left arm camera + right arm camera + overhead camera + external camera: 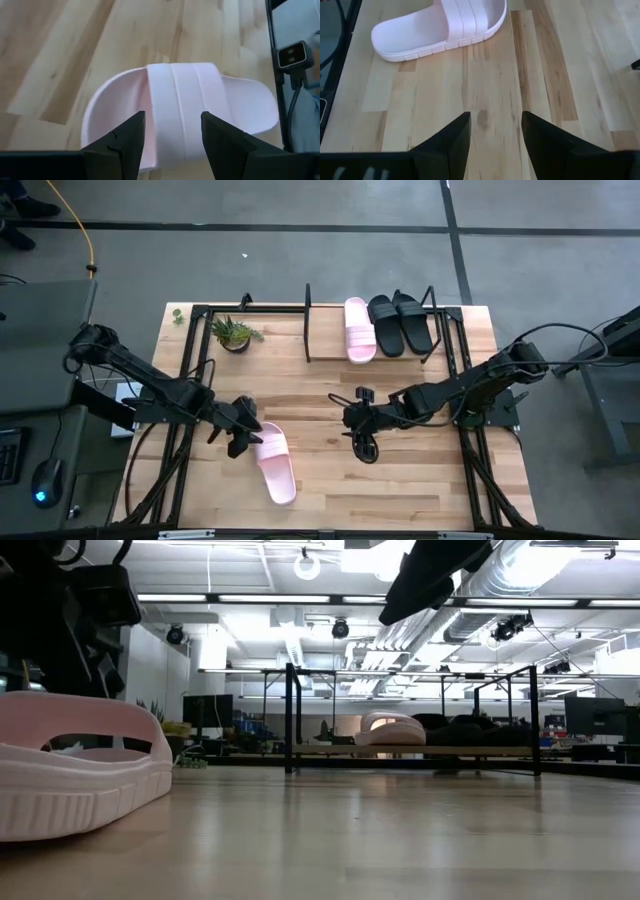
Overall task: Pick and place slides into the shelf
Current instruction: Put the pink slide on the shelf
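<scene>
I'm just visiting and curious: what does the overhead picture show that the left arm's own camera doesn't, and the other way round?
Only the overhead view shows the shelf holding one pink and two black slides, a small plant, and the right gripper. Only the wrist view shows the loose slide's strap up close, framed between the open fingers. Both show the left gripper at the pink slide on the table.

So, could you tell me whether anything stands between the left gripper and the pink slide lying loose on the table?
Nothing visible does. The left gripper is open at the left edge of the pink slide, its fingers either side of the strap. The right gripper waits apart over bare table.
</scene>
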### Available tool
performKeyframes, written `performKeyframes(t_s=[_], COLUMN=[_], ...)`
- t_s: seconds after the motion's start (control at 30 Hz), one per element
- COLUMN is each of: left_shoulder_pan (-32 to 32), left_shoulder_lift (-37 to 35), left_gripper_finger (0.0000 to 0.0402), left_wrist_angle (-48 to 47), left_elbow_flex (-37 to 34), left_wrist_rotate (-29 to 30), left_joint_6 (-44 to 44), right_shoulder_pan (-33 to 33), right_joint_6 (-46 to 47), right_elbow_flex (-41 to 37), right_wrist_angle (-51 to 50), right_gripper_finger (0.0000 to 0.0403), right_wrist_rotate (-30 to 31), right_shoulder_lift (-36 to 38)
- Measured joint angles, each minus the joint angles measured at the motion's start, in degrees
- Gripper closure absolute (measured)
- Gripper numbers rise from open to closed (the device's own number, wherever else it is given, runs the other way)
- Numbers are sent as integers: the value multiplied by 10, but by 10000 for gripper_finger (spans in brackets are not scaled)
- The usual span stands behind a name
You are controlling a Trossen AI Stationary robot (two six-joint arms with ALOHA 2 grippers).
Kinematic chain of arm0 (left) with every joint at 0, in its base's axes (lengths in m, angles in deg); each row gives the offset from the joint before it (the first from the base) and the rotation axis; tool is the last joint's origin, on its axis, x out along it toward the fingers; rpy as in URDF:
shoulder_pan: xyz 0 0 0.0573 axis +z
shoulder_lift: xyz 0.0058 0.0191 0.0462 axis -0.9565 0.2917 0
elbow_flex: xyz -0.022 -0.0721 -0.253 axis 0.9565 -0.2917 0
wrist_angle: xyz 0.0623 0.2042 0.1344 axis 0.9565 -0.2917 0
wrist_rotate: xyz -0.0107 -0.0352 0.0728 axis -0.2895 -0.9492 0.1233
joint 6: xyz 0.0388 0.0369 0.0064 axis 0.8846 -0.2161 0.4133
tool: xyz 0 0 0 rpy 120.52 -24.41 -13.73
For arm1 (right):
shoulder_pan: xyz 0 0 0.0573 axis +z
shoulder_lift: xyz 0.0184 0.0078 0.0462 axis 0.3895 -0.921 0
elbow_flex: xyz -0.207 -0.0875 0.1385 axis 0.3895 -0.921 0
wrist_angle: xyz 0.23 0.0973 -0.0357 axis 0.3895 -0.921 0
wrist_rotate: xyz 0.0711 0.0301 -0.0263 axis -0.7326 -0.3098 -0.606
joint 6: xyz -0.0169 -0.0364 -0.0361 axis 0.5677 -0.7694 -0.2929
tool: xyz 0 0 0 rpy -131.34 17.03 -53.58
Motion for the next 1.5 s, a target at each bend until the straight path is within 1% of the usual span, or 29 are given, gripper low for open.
performKeyframes(t_s=[0.13, 0.3, 0.43, 0.63, 0.8, 0.9, 1.2, 1.27, 1.33, 1.5], left_shoulder_pan=[0, 0, 0, 0, 0, 1, 1, 1, 1, 1], left_shoulder_lift=[33, 68, 90, 130, 164, 178, 180, 180, 180, 180], left_gripper_finger=[224, 224, 224, 224, 224, 224, 226, 234, 252, 322], left_wrist_angle=[21, 42, 55, 131, 154, 167, 173, 173, 173, 173], left_elbow_flex=[0, 1, 1, 1, 1, 1, 1, 1, 1, 1], left_wrist_rotate=[-18, -27, -32, -57, -70, -80, -90, -91, -91, -91], left_joint_6=[-2, -6, -26, -29, -31, -31, -15, -14, -13, 0], right_shoulder_pan=[0, 0, 2, 16, 26, 26, 24, 25, 25, 24], right_joint_6=[0, 0, 1, 1, 1, 1, 0, 0, 0, 0], right_elbow_flex=[0, 0, 0, 0, 0, 0, 0, 0, 0, 0], right_wrist_angle=[1, 7, 9, 13, 16, 16, 17, 17, 17, 17], right_gripper_finger=[235, 235, 235, 235, 235, 235, 235, 235, 235, 235], right_wrist_rotate=[5, 8, 9, 13, 13, 13, 14, 14, 14, 14], right_shoulder_lift=[0, 0, 0, 0, 0, 0, 0, 0, 0, 0])
